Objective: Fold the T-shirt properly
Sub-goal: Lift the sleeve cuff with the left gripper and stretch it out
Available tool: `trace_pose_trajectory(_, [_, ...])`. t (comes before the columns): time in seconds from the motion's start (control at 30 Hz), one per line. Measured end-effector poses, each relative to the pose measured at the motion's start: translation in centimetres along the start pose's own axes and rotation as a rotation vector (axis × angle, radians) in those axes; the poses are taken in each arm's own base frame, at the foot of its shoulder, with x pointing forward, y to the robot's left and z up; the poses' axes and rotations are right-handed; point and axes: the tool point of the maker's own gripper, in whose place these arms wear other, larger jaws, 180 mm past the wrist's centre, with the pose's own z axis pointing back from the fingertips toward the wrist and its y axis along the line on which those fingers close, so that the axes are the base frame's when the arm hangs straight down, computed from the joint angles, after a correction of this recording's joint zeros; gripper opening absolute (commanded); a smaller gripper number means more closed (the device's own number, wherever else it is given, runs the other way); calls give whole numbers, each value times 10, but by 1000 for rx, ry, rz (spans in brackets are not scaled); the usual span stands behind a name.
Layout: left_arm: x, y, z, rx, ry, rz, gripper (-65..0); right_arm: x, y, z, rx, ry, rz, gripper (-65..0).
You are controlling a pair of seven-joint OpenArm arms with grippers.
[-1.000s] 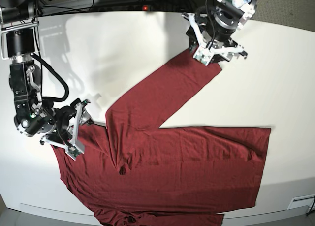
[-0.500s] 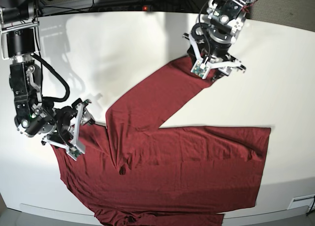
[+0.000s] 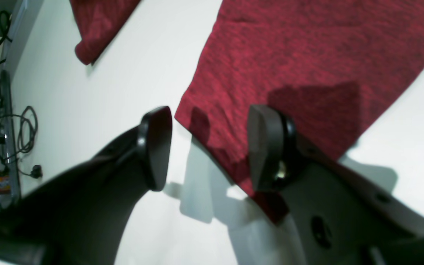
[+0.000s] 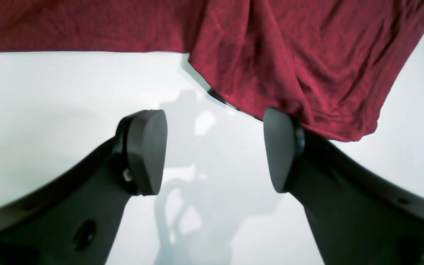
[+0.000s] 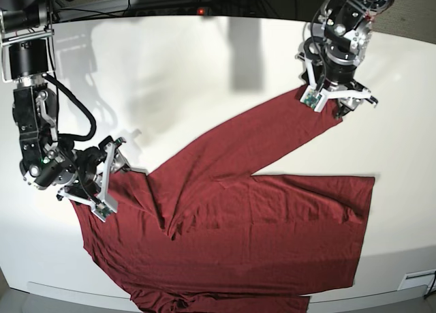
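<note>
Table (image 5: 170,67): white, curved far edge, fills most of the base view.

T-shirt (image 5: 259,238): maroon, spread flat over the lower centre and lower right; one long sleeve runs diagonally to the upper right. Thin, soft, wrinkly knit. Judged light and limp, likely to sag and drag rather than hold shape. Best pinched at hems, cuff or shoulder corners, with both layers caught.

Left gripper (image 5: 338,100): upper right, over the sleeve's cuff end. In the wrist view the jaws stand apart, straddling the cuff (image 3: 234,147), nothing clamped.

Right gripper (image 5: 109,180): left of frame at the shirt's edge, jaws wide apart, empty; a bunched fabric corner (image 4: 326,92) lies just beyond the fingertips.
</note>
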Motion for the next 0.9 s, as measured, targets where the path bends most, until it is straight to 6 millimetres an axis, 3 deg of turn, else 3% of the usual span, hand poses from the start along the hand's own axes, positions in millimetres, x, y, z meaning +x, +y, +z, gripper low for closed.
trace_pose_trajectory(0.17, [5,9,15,25,47,0,-324,0,0,0,0,1,1,-248])
trace_pose_trajectory(0.23, [19,8,24,1,23,23,-324,0,0,0,0,-1,0,-248])
trace_pose_trajectory(0.37, [65,8,45,-63,-102,162,-324,0,0,0,0,1,1,-248])
trace_pose_trajectory(0.43, [71,-1,49,-132,-115,238,-324,-1,0,0,-1,2,1,-248])
trace_pose_trajectory(0.53, [64,-19,49,-221,-79,282,-324,0,0,0,0,0,0,-248])
trace_pose_trajectory(0.77, [22,-32,28,-222,40,257,-324,0,0,0,1,0,0,-248])
trace_pose_trajectory(0.9, [18,-36,23,-237,51,266,-344,0,3,0,18,-2,-11,-248])
